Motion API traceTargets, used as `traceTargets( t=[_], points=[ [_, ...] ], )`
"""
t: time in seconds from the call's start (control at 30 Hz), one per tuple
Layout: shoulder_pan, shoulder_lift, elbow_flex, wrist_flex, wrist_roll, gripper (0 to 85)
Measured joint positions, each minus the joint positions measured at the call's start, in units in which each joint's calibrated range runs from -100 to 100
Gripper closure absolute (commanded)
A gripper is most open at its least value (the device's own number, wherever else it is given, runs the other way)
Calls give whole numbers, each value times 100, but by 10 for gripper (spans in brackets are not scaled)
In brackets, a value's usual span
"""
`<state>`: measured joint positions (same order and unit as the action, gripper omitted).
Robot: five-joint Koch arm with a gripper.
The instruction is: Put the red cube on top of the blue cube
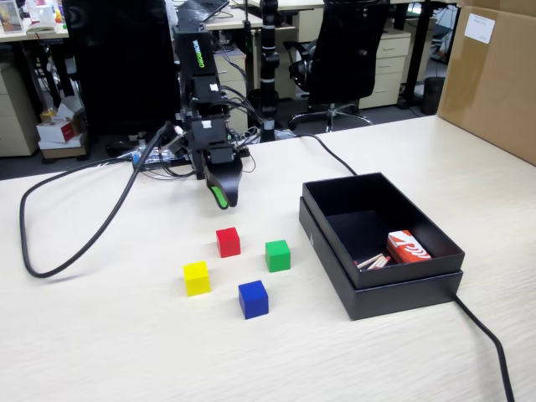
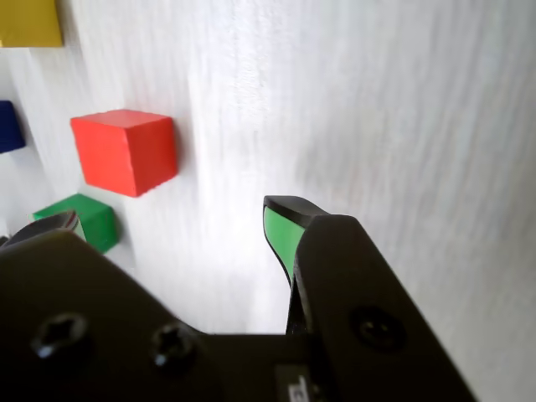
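The red cube (image 1: 228, 242) sits on the pale table, and the blue cube (image 1: 253, 299) sits nearer the front, apart from it. My gripper (image 1: 224, 198) hangs above the table just behind the red cube, not touching it. In the wrist view the red cube (image 2: 126, 151) lies ahead and to the left of the gripper (image 2: 167, 216), whose jaws stand wide apart with nothing between them. The green-padded fingertip (image 2: 280, 230) is on the right. The blue cube (image 2: 8, 126) shows only at the left edge.
A green cube (image 1: 277, 255) lies right of the red one and a yellow cube (image 1: 197, 278) lies front left. An open black box (image 1: 402, 285) on the right holds a red-and-white carton (image 1: 408, 247). A black cable (image 1: 75, 243) loops at the left.
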<state>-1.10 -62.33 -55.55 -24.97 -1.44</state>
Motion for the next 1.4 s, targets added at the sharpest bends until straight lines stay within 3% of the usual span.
traceTargets(
  t=[0.17,0.77,0.93,1.13,1.4],
  points=[
    [-93,1320,1004,0,5,420],
    [-190,3366,2163,-8,5,426],
    [-176,3469,2182,-54,0,485],
    [-176,3741,2300,-147,-34,664],
    [-171,3793,2355,-163,-54,826]
  ],
)
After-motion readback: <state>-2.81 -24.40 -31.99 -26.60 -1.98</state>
